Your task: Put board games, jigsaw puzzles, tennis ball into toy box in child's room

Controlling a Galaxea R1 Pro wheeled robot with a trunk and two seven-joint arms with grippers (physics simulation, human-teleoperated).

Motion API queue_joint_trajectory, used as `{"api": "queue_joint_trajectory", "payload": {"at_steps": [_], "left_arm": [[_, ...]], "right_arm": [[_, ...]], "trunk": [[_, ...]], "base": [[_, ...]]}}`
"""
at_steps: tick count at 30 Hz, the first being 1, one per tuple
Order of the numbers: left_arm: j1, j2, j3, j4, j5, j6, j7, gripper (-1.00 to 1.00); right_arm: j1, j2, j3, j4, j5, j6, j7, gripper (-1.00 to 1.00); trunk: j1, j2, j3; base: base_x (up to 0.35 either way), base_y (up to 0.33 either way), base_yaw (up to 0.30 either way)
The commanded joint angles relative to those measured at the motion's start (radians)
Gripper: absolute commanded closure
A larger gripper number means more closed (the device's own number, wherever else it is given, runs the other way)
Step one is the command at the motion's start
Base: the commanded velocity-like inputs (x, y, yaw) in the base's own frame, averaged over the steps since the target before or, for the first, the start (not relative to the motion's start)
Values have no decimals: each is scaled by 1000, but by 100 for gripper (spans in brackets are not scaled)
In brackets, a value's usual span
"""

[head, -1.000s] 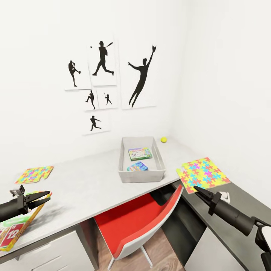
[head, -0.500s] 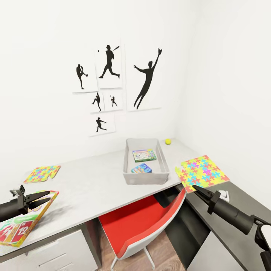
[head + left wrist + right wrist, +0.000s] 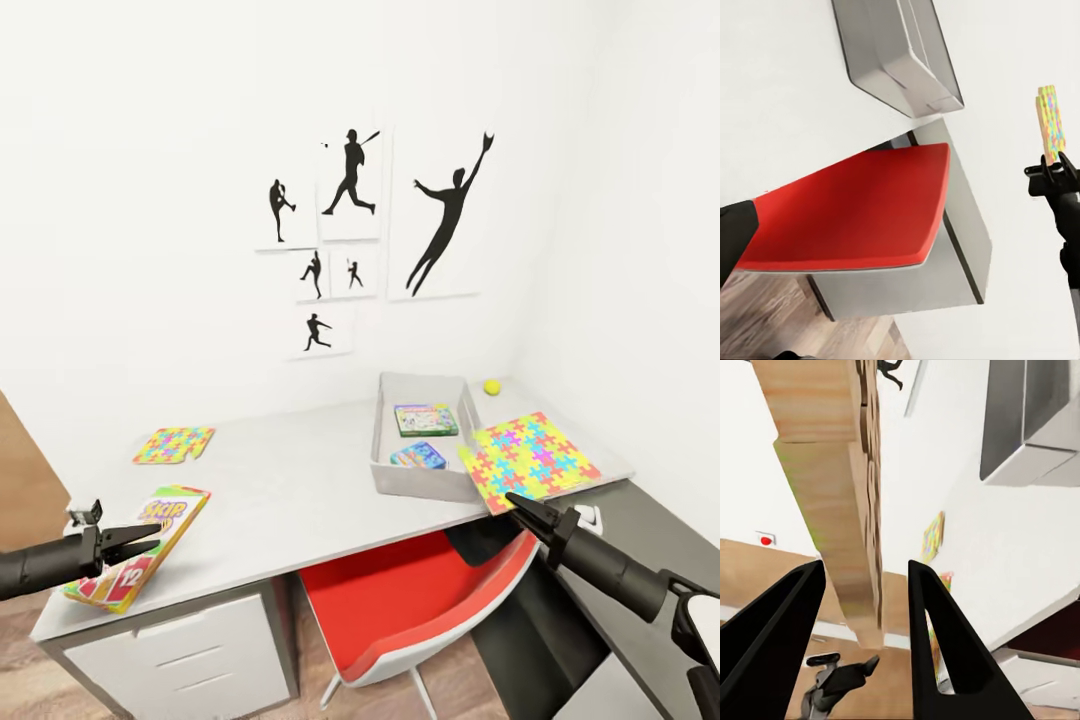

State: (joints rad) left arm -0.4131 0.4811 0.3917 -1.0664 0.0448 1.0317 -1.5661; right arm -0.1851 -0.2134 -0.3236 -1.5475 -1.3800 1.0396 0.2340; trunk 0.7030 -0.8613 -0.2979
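Head view: grey table [image 3: 300, 490] runs along the white wall, toy box [image 3: 420, 440] sitting on it toward the corner, with two flat boxes inside: a green-edged one [image 3: 426, 419] and a blue one [image 3: 419, 456]. One jigsaw puzzle [image 3: 529, 461] is held up in the right gripper, in front of the box's right side; second jigsaw puzzle [image 3: 175, 445] lies well apart at the far left. Tennis ball [image 3: 491, 387] sits in the corner behind the box. A board game [image 3: 137, 547], yellow-orange with red cards printed on it, lies near the table's front left edge. Left gripper [image 3: 135, 541] hovers over that game, fingers close together, nothing held. Right gripper [image 3: 518, 505] holds the near puzzle by its corner, fingers spread wide. Red chair [image 3: 420, 600] is tucked under the table, baseball silhouettes [image 3: 380, 230] on the wall. Left wrist view: toy box [image 3: 900, 52] on the table, red chair seat [image 3: 847, 214], and the right arm [image 3: 1057, 187] holding the puzzle [image 3: 1050, 124]. Right wrist view: right gripper [image 3: 862, 607] fingers are spread wide, holding the jigsaw puzzle, seen edge-on [image 3: 844, 487] between them; the left gripper [image 3: 844, 679] shows small in the distance, the toy box [image 3: 1027, 420] off to one side.
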Motion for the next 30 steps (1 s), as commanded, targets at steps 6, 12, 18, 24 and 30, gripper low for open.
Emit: {"api": "queue_joint_trajectory", "payload": {"at_steps": [6, 12, 18, 24, 30], "left_arm": [[0, 10, -11, 8, -3, 9, -5, -100], [2, 11, -13, 18, -7, 6, -5, -100], [16, 5, -16, 22, -5, 6, -5, -100], [25, 0, -33, 24, -9, 5, -5, -100], [30, 2, -41, 25, -10, 5, -5, -100]], "right_arm": [[9, 0, -2, -28, 10, 8, 13, 100], [12, -1, -4, -33, 10, 8, 19, 100], [13, -2, -6, -35, 10, 8, 32, 100], [13, -1, -6, -35, 10, 8, 44, 100], [13, 0, -6, -36, 10, 8, 46, 100]], "trunk": [[-23, 41, 18], [-46, 83, 36], [-69, 125, 52], [-92, 167, 70], [-115, 209, 88]], "base": [[0, 0, 172], [0, 0, -21], [0, 0, -113], [0, 0, -31], [0, 0, -4]]}}
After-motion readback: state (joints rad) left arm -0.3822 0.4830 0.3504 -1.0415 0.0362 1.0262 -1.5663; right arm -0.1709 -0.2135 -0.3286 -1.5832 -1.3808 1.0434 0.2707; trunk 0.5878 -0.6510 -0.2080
